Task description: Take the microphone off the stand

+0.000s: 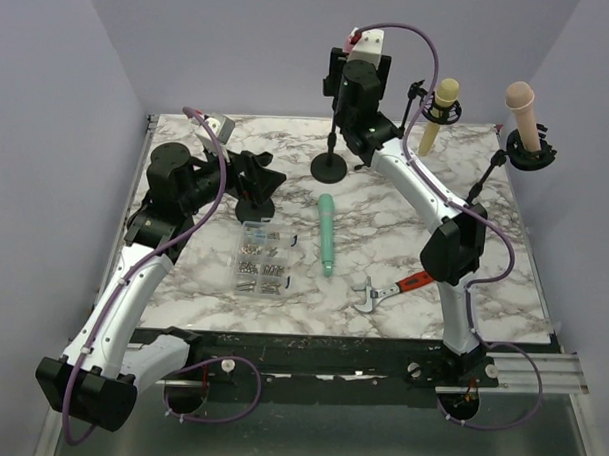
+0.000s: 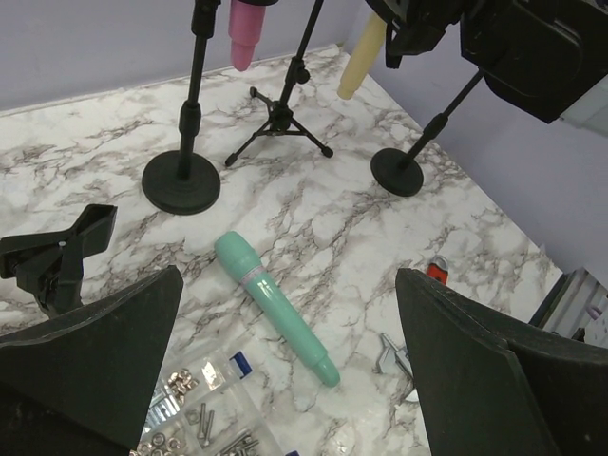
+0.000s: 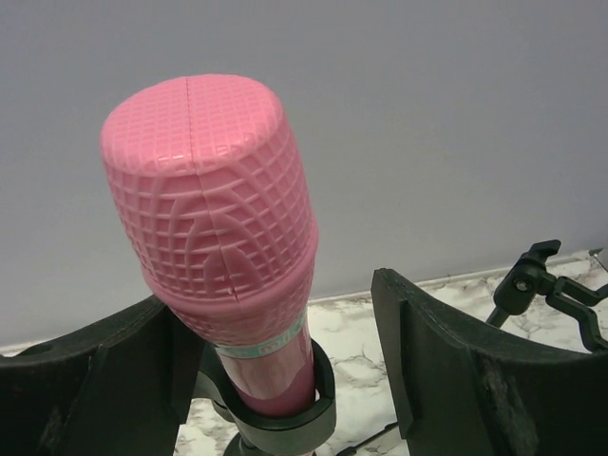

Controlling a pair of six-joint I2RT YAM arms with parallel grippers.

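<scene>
A pink microphone (image 3: 214, 218) stands upright in the black clip (image 3: 285, 423) of a stand with a round base (image 1: 330, 167). It also shows in the left wrist view (image 2: 247, 24). My right gripper (image 3: 275, 380) is open, with one finger on each side of the microphone just below its head; the left finger is close to it and the right finger (image 3: 446, 361) stands apart. In the top view the right gripper (image 1: 355, 85) hides the microphone. My left gripper (image 2: 285, 380) is open and empty above the table, to the left of a teal microphone (image 2: 275, 309) lying flat.
A yellow microphone (image 1: 441, 111) and a peach one (image 1: 522, 114) sit in other stands at the back right. A clear box of screws (image 1: 261, 259) and a red-handled wrench (image 1: 387, 289) lie on the marble table (image 1: 404, 232), and a black clamp sits on top of another stand.
</scene>
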